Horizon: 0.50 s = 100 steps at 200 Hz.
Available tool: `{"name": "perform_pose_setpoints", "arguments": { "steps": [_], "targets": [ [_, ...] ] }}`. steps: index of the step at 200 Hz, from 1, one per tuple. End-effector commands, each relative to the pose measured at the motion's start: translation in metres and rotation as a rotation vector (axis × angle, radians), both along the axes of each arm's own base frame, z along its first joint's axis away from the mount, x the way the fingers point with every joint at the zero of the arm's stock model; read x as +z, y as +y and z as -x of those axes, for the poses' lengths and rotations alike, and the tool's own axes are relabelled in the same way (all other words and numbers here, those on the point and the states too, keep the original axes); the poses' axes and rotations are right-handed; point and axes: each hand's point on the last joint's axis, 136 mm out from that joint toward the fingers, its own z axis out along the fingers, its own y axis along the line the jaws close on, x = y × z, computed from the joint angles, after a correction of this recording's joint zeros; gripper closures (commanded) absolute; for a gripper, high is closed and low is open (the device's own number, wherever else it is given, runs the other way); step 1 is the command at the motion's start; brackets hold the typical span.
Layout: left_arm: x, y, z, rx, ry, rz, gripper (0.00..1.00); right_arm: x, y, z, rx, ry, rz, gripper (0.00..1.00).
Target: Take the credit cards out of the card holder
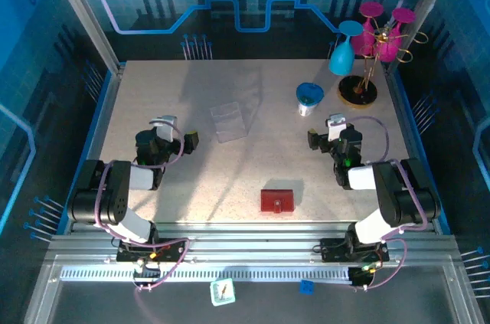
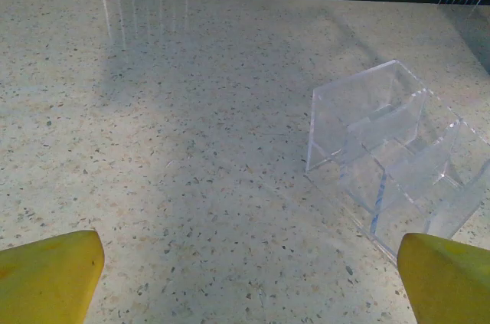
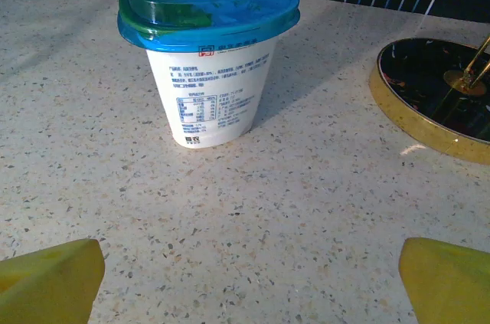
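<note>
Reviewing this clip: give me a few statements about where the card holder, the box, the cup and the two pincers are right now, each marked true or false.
1. The red card holder lies on the table, apart from both arms. True.
2. The left pincer is shut on the clear box. False: it is open, and the box sits on the table ahead of it and to its right, untouched.
3. A white cup with a blue lid stands upright ahead of the open right pincer. True.
4. The card holder sits inside the clear box. False: it lies on the bare table, nearer the arms' bases than the box is.
</note>
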Motion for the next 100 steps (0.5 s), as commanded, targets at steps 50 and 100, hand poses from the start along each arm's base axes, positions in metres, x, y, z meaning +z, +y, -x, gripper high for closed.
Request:
{"name": "perform_pose_setpoints", "arguments": {
  "steps": [50,100],
  "targets": [
    [0.0048,0.0067,-0.0043,0.022,-0.023,-0.010,0.01,0.0109,-0.0049,-0.0078,-0.012,-0.034,-0.019,0.00],
    [0.0043,0.0067,-0.0038,0.022,-0.021,-0.009,0.01,0.0108,-0.0049,-0.0078,-0.012,-0.033,-0.019,0.00]
  ]
}}
